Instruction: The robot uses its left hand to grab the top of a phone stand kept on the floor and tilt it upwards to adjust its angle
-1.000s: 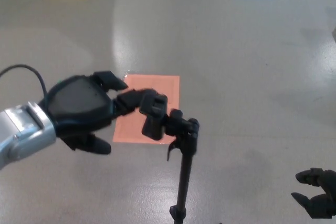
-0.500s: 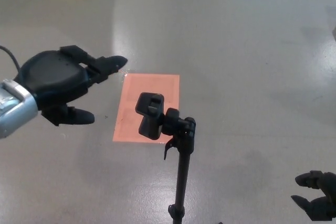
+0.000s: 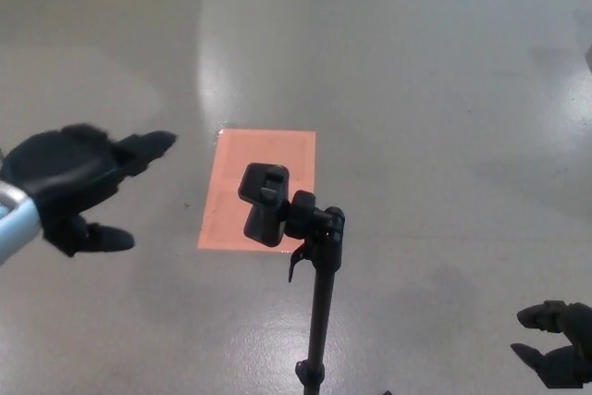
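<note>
The grey floor [image 3: 416, 136] carries an orange square [image 3: 231, 191] at the centre. The phone stand [image 3: 319, 302] rises at 6 o'clock, its clamp over the square. At 9 o'clock the left hand [image 3: 69, 182] is empty, fingers apart. Right hand [image 3: 555, 344], 4 o'clock: grip unclear.

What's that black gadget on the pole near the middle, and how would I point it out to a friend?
Find the orange rectangle marked on the grey floor. Just in front of it a thin black pole rises, and at its top sits the phone stand's clamp head. It is the only upright thing here; the robot's left hand is apart from it.
</note>
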Tool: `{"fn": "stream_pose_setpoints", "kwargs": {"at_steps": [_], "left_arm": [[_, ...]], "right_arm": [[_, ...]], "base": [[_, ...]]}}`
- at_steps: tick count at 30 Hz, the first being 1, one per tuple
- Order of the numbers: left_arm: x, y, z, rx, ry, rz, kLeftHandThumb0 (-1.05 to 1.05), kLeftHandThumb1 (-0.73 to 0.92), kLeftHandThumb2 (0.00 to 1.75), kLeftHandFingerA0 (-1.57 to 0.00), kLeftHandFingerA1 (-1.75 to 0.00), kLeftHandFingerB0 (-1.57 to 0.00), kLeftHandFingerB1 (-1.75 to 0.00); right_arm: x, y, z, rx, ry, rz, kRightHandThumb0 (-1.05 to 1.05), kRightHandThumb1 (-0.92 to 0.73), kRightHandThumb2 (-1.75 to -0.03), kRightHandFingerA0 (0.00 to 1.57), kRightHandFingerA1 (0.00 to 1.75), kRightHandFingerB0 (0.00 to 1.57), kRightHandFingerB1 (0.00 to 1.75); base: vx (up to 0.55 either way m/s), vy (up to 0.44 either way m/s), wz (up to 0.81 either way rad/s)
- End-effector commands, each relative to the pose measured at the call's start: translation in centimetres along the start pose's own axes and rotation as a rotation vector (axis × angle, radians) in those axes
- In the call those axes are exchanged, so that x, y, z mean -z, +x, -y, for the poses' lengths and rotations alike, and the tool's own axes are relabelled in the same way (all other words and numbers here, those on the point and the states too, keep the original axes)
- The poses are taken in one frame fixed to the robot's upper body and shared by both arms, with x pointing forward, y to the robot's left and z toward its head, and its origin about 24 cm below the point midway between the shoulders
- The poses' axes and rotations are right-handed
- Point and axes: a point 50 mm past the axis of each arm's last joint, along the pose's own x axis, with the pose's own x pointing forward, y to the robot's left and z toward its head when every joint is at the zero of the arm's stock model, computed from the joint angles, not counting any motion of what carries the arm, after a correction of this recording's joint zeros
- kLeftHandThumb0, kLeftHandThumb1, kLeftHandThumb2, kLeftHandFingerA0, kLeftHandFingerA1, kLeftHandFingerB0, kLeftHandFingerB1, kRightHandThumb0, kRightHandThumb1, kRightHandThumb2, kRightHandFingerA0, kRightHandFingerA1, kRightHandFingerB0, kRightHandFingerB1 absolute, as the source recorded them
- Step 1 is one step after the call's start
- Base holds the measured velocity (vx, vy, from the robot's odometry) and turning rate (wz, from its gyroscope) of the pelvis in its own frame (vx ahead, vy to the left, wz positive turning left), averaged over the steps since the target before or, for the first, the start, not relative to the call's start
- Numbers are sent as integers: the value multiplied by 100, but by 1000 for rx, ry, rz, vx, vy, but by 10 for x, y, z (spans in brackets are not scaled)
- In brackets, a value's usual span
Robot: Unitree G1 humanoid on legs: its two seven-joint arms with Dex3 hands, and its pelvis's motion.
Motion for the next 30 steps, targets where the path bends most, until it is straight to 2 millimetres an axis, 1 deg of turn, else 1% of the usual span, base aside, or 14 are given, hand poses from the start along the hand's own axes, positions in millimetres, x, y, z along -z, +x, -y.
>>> {"fn": "stream_pose_setpoints", "kwargs": {"at_steps": [1,2,3,4,6,7,8,9,12,19,20,22,24,30], "left_arm": [[23,-23,46,9,-326,-204,-85,75,109,-19,-47,0,-13],[27,-29,56,20,-386,-255,-88,73,108,-16,-41,0,-12],[29,-31,61,26,-420,-284,-88,73,108,-16,-41,0,-12],[31,-35,66,28,-450,-314,-86,89,68,-24,-29,0,-13],[32,-38,71,27,-473,-337,-86,89,68,-24,-29,0,-13],[34,-43,78,30,-501,-362,-83,69,104,-13,-44,0,-16],[34,-47,83,32,-521,-380,-83,69,104,-13,-44,0,-16],[36,-57,97,23,-604,-439,-84,84,66,-15,-27,0,-16],[35,-66,110,5,-675,-486,-86,67,104,-7,-39,-5,-15],[24,-98,155,24,-832,-623,-84,66,99,-13,-43,-3,-21],[24,-100,158,28,-837,-650,-84,82,65,-19,-29,-5,-20],[25,-101,161,29,-843,-678,-84,82,65,-19,-29,-5,-20],[26,-109,167,28,-892,-726,-83,66,104,-9,-43,0,-23],[25,-132,187,101,-919,-833,-83,65,105,-18,-47,0,-25]], "right_arm": [[10,-1,0,-10,-11,-38,-57,-79,-64,17,34,17,28],[12,-2,-2,-15,-14,-43,-32,-60,-111,2,49,0,47],[13,-2,-3,-17,-15,-44,-32,-60,-111,2,49,0,47],[13,-1,-3,-18,-14,-46,-56,-79,-64,17,33,17,28],[13,-1,-3,-18,-12,-48,-56,-79,-64,17,33,17,28],[15,-2,-5,-22,-10,-51,-55,-79,-64,17,33,17,29],[16,-2,-6,-25,-9,-54,-55,-79,-64,17,33,17,29],[19,-2,-9,-29,-3,-60,-55,-79,-64,18,33,18,29],[23,-2,-11,-34,0,-66,-57,-78,-64,19,34,18,29],[47,-6,-27,-61,12,-108,-56,-78,-64,19,34,18,29],[47,-6,-27,-56,10,-107,-56,-78,-64,20,34,19,29],[47,-6,-27,-50,5,-105,-56,-78,-64,20,34,19,29],[46,-6,-28,-49,18,-103,-57,-78,-64,18,35,18,28],[65,-11,-38,-69,5,-148,-57,-79,-64,19,34,18,29]], "base": [[0,0,0],[0,0,0],[0,0,0],[0,0,0],[0,0,0],[0,0,0],[0,0,0],[0,0,0],[0,0,0],[0,0,0],[0,0,0],[0,0,0],[0,0,0],[0,0,0]]}}
